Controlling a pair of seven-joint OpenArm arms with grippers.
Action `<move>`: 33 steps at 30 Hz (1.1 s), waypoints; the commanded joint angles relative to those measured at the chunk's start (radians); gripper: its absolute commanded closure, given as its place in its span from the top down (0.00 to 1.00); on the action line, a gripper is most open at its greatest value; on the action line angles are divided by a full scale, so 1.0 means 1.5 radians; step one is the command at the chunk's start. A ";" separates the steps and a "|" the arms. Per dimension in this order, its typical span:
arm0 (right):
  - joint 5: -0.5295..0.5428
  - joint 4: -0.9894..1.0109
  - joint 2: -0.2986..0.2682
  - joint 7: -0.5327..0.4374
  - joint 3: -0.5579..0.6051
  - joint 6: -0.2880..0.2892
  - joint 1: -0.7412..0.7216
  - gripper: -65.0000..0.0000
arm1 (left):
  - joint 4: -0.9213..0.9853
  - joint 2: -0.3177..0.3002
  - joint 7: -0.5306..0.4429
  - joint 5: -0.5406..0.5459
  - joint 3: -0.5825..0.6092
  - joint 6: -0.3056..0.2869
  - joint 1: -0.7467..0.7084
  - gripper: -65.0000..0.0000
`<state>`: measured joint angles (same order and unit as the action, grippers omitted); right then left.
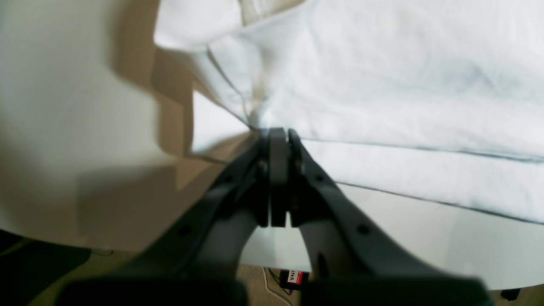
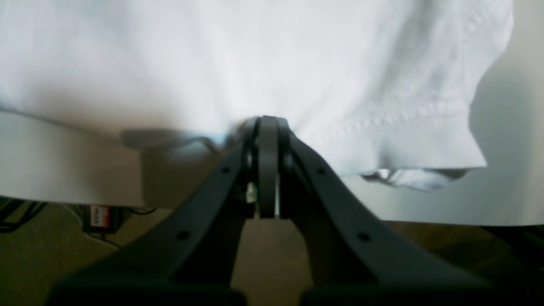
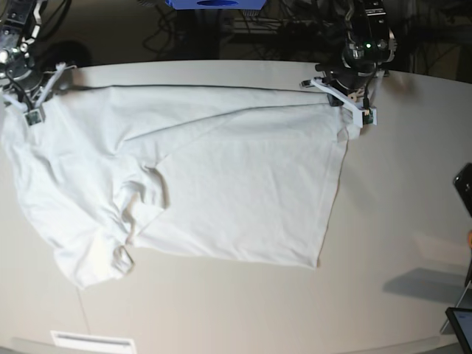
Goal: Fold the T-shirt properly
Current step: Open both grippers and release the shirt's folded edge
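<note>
Both arms at the far worktop (image 3: 398,169) edge, left gripper (image 1: 278,134) fingers clamped on T-shirt (image 3: 221,177) corner, right gripper (image 2: 267,121) fingers pinching opposite corner, cloth spread between.

You have the T-shirt (image 3: 221,177) spread on the worktop (image 3: 398,221), filling its nine-o'clock half. The left gripper (image 3: 352,103) sits at its one-o'clock corner, the right gripper (image 3: 33,99) at eleven o'clock.
</note>
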<state>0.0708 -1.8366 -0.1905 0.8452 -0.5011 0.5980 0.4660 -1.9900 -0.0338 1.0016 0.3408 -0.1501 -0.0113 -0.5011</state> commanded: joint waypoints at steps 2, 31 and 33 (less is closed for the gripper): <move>-0.005 -0.010 -0.012 0.000 -0.031 -0.002 -0.010 0.01 | -0.002 -0.003 0.017 -0.011 -0.005 0.005 -0.003 0.00; -0.002 -0.049 -0.025 0.015 -0.036 -0.002 -0.010 0.01 | -0.029 -0.023 0.017 -0.011 -0.002 0.005 -0.003 0.00; -0.003 -0.065 -0.026 0.019 -0.036 -0.002 -0.030 0.01 | -0.033 -0.020 0.017 -0.010 -0.002 0.005 0.005 0.00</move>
<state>0.0666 -1.9118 -0.2119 0.8909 -0.5514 0.6003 0.4290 -2.0167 -0.0605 1.0374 0.3294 -0.1501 -0.0071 -0.4961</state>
